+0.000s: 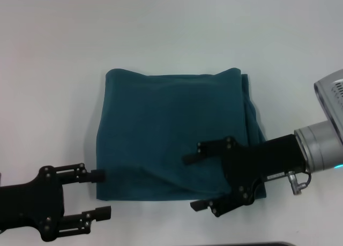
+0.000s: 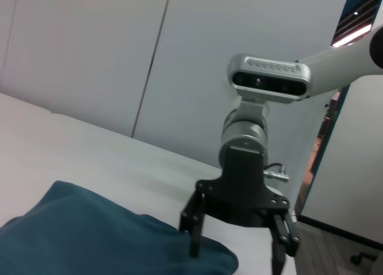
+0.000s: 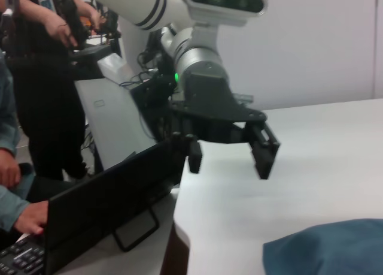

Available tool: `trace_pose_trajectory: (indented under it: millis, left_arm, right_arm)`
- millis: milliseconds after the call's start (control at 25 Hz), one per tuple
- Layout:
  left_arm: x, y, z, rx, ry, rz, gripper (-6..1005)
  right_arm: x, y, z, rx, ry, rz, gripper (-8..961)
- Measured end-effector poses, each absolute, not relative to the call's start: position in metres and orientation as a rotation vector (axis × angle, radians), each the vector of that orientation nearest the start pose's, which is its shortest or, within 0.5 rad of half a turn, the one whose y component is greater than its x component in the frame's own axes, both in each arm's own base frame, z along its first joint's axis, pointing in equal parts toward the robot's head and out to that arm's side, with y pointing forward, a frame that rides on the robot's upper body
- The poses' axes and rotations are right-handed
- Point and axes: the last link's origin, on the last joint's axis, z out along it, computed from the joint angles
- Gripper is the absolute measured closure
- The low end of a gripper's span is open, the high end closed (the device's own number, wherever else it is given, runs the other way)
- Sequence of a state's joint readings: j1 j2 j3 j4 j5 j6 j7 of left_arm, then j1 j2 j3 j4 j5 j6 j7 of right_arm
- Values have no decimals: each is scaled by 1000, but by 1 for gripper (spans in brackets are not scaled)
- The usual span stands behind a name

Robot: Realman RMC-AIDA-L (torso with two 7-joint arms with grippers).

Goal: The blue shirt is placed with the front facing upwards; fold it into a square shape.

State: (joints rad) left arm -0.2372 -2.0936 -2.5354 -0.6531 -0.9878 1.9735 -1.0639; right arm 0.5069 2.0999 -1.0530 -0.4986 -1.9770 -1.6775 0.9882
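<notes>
Judging by its compact squarish shape, folding looks nearly done. Left gripper (image 1: 100,194), released, waits just off the blue shirt (image 1: 171,128); right gripper (image 1: 194,181), also spread, hovers over its near edge on the table (image 1: 171,31).

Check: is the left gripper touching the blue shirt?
No. In the head view the open left gripper has its upper fingertip right at the blue shirt's near-left edge; the right wrist view shows a gap plainly.
</notes>
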Motion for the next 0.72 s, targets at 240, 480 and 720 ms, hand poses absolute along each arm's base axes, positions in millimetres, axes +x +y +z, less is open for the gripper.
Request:
trace_pose_trajectory:
  millis: [240,480,720]
  left_arm:
    - [-314,193,12,-2884,-535,-887,325]
    - [-310,197,14,-2879,-538,-888,325]
    - [-309,198,14,-2879,-534,-890,325]
  right_arm:
    - [250,257,-67,-3169,100,738,71]
    - [244,260,-61,-3120,57,822,72]
    - [243,260,-60,-3123,55,822,71]
